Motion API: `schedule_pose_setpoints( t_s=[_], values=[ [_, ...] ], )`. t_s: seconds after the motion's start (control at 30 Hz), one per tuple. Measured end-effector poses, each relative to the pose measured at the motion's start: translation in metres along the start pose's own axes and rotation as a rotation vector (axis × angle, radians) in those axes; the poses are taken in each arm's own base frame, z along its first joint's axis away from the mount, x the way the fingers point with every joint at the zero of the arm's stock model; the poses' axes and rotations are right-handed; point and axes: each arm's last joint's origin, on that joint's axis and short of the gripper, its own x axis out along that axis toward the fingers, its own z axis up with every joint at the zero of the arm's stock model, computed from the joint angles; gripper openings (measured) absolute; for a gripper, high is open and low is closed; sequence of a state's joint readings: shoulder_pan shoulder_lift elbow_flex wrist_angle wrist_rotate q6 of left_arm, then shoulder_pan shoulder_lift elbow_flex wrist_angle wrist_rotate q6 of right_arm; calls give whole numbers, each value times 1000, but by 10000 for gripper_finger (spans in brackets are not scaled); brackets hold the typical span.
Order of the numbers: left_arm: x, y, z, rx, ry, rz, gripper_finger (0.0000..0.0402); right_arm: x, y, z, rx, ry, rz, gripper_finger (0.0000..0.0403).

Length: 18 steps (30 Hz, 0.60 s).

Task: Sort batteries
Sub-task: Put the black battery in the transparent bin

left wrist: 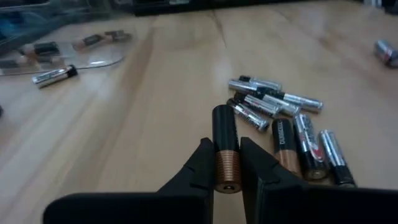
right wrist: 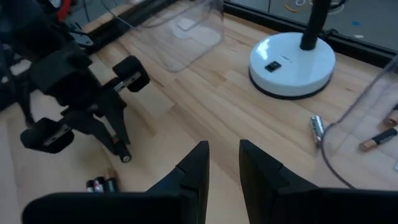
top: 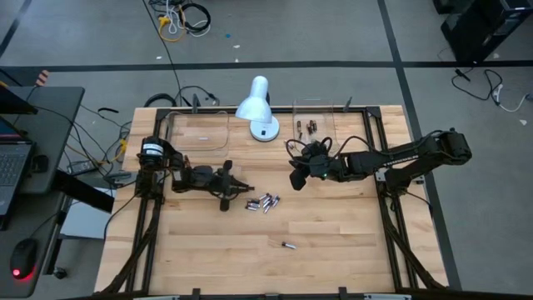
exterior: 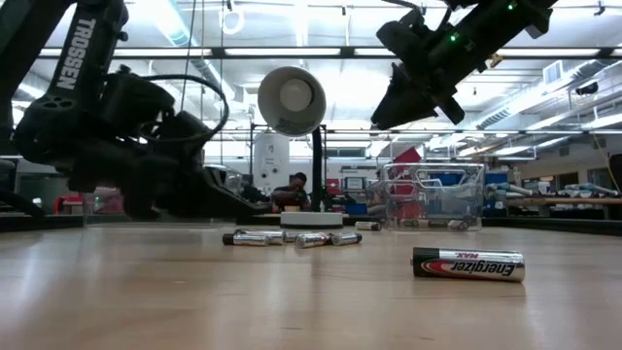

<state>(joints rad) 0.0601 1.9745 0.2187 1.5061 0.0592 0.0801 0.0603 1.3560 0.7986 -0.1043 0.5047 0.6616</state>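
Now the left gripper (left wrist: 227, 163) sits low over the tabletop (top: 250, 258), just beside the pile of batteries (top: 262, 202). Its jaws are closed tight on one black and copper battery (left wrist: 224, 146), with the copper end poking out toward the camera. More batteries lie loose beside it, and one lone battery (top: 288, 245) lies nearer the front edge. A few are already in the clear tray (top: 315, 125) next to the white lamp (top: 256, 107); another clear tray (top: 198, 130) sits on the lamp's other side.

The right gripper (right wrist: 222, 163) hangs in the air near the lamp, its jaws a little apart and empty.

The battery is round and smooth, so it could slip out when the arm lifts. If the arm swings low, it could bump the pile and roll batteries away.
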Motion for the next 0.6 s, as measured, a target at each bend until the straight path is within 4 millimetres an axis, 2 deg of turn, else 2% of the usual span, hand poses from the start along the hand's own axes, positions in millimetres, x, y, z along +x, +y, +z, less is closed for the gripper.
schedule_pose_setpoints(
  t_s=[0.3, 0.43, 0.5, 0.6],
  values=[
    [-8, -2, 16, -46, -101, -34, 32, -9, 17, -1, -87, -100, 42, 74],
    [-8, -6, 32, -48, -187, -122, 33, -15, 36, -6, -282, -144, 166, 74],
    [-9, -7, 42, -25, -233, -140, 34, -17, 49, -15, -411, -160, 246, 74],
    [-13, -7, 53, 4, -289, -141, 34, -16, 66, -24, -516, -232, 318, 74]
  ],
)
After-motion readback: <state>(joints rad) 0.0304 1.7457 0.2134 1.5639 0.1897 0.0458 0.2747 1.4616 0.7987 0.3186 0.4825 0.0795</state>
